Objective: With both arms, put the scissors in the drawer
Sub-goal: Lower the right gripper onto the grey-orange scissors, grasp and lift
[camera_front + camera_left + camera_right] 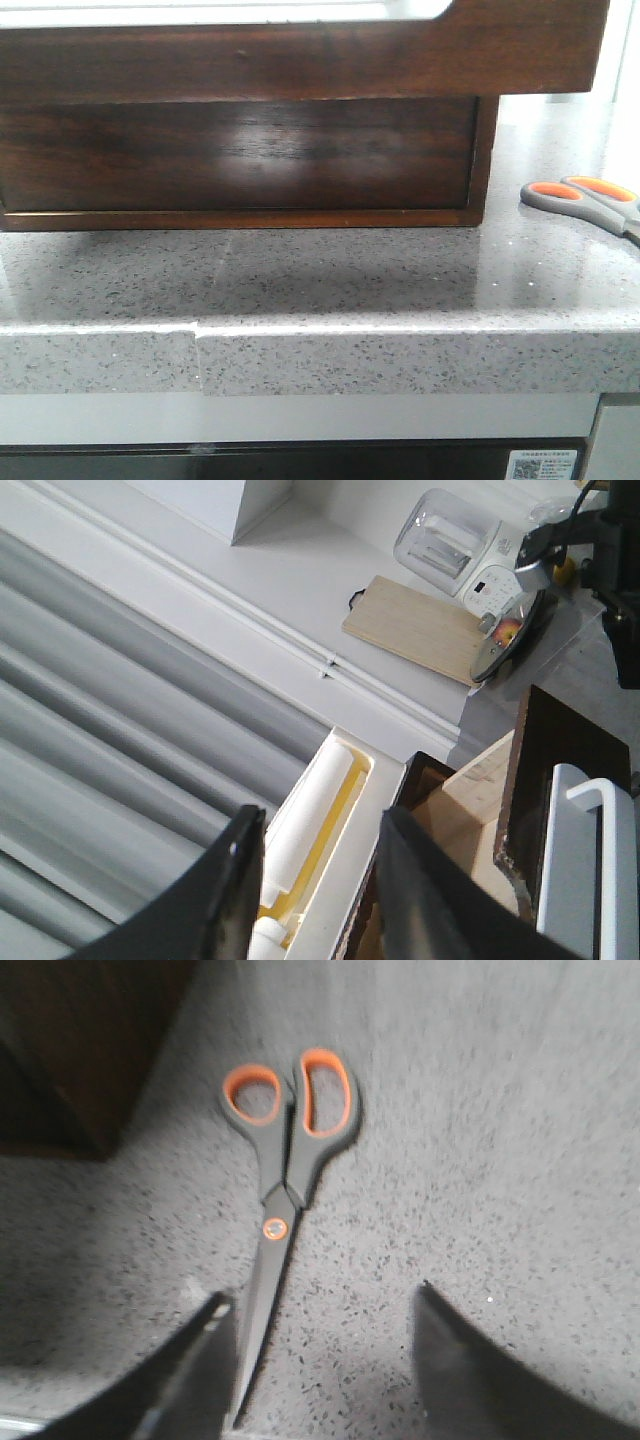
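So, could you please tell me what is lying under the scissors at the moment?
The scissors lie closed and flat on the speckled grey stone countertop, with nothing else visible beneath them. The blade tips lie in view beside the right hand's finger, near the counter's edge.

Both grippers stand with fingers spread and empty: the left gripper (315,890), the right gripper (320,1360).
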`<action>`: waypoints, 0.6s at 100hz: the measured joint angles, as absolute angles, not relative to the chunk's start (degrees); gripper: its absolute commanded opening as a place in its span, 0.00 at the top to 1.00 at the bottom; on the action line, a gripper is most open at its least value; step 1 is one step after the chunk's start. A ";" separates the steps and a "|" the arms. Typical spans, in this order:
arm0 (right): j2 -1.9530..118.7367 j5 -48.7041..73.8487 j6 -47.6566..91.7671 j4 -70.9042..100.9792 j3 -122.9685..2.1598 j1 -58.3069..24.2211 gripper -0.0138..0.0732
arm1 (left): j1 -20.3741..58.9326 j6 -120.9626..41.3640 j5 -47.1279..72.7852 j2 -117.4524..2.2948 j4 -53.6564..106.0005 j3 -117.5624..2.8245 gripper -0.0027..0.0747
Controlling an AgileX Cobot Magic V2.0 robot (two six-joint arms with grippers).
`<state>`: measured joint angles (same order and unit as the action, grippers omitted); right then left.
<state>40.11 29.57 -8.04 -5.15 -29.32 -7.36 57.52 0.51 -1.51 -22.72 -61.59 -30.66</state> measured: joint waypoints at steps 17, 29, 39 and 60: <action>51.50 34.68 -8.04 -5.27 -37.76 -7.49 0.36 | 57.52 0.51 -0.53 -22.34 -60.70 -30.66 0.63; 59.65 41.08 -8.04 -5.27 -44.90 -7.49 0.36 | 57.52 0.51 -0.43 -22.34 -59.85 -30.66 0.63; 65.99 46.33 -8.04 -4.28 -50.63 -7.49 0.36 | 57.52 0.51 -0.41 -22.34 -59.58 -30.66 0.63; 76.86 54.67 -8.04 -3.18 -60.07 -7.58 0.36 | 57.52 0.51 0.00 -22.34 -58.10 -30.66 0.63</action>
